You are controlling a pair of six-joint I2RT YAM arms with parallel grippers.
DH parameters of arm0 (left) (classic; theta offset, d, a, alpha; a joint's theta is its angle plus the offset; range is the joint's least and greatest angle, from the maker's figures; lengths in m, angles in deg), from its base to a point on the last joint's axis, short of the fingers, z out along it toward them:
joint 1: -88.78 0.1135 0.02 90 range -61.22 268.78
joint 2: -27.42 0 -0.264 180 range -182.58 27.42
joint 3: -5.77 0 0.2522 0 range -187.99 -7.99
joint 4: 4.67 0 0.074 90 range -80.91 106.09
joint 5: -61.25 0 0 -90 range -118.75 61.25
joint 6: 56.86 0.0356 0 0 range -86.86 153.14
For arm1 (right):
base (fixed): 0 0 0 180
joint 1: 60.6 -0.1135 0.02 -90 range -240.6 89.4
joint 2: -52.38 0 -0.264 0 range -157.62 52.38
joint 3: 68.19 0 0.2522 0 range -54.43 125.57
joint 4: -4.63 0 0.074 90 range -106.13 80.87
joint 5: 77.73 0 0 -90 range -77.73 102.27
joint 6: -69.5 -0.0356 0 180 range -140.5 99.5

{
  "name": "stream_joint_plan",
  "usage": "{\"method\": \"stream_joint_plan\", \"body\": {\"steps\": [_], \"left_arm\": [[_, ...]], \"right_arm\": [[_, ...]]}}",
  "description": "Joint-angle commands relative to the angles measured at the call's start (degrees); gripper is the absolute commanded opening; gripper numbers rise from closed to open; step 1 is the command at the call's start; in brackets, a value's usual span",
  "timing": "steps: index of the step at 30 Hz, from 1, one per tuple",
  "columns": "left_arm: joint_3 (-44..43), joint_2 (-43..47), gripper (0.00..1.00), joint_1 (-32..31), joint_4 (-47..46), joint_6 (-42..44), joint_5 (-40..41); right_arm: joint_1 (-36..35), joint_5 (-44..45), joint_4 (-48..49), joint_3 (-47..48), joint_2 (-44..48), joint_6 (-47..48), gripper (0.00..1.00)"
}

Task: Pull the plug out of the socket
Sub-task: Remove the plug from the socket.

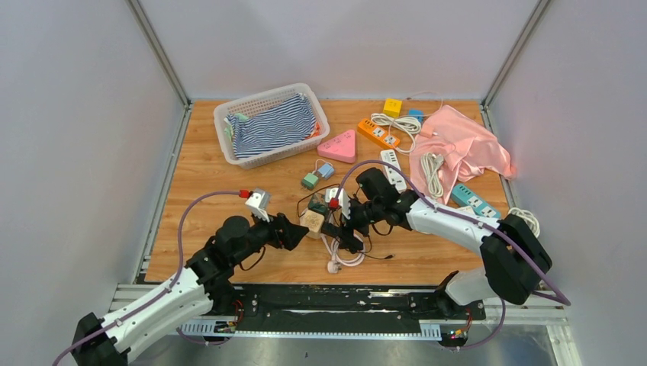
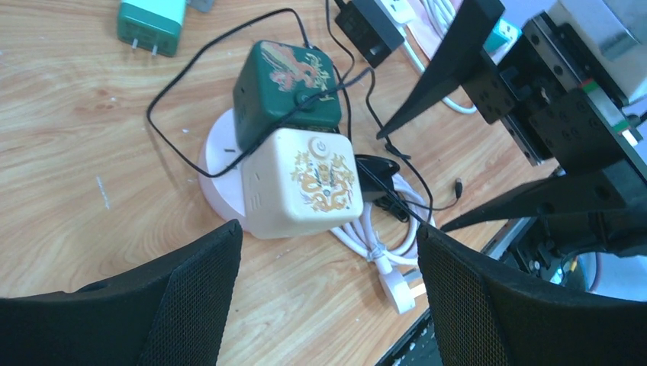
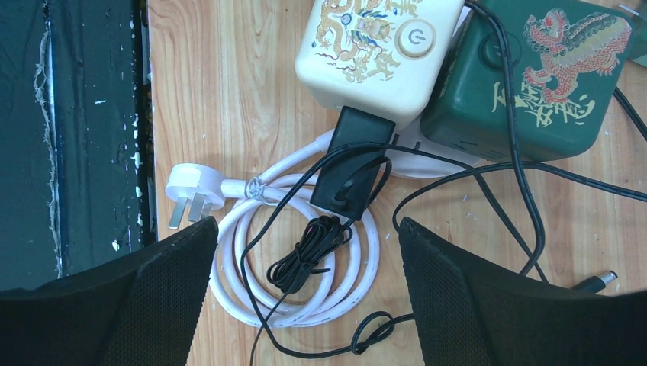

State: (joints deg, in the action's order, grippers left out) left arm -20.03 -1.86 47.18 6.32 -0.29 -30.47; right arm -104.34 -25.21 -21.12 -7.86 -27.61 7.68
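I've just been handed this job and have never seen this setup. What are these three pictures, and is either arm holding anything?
Two robot arms are bolted at the table's near edge. The wide picture looks down from above and behind them. The other two come from a camera on each wrist, so the black mesh shapes at the bottom are that arm's own fingers. The left tool and right tool both stand open, holding nothing, near a cream cube socket beside a green cube socket. A black plug sits in the cream one's side, by a coiled white cable. Farther back lie a basket with striped cloth and a pink cloth.
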Motion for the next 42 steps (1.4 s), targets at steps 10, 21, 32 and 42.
{"method": "stream_joint_plan", "body": {"steps": [10, 21, 32, 42], "left_arm": [[2.71, 3.42, 0.86, -20.88, -9.34, 8.72, 27.39], [3.69, -8.35, 0.89, -25.01, -20.79, 8.05, 35.63], [8.94, -4.57, 0.91, -25.02, -20.70, -0.34, 38.12], [13.51, -0.53, 1.00, -25.00, -20.70, -4.39, 39.12]], "right_arm": [[-0.94, 0.57, 0.46, 0.61, -1.40, -3.08, 0.84], [-2.84, 8.19, 5.94, -0.52, -2.52, -5.36, 0.82], [-6.22, 16.37, 7.80, 1.71, -8.04, -10.20, 0.71], [-7.84, 22.69, 10.65, 1.51, -8.60, -8.79, 0.64]]}}
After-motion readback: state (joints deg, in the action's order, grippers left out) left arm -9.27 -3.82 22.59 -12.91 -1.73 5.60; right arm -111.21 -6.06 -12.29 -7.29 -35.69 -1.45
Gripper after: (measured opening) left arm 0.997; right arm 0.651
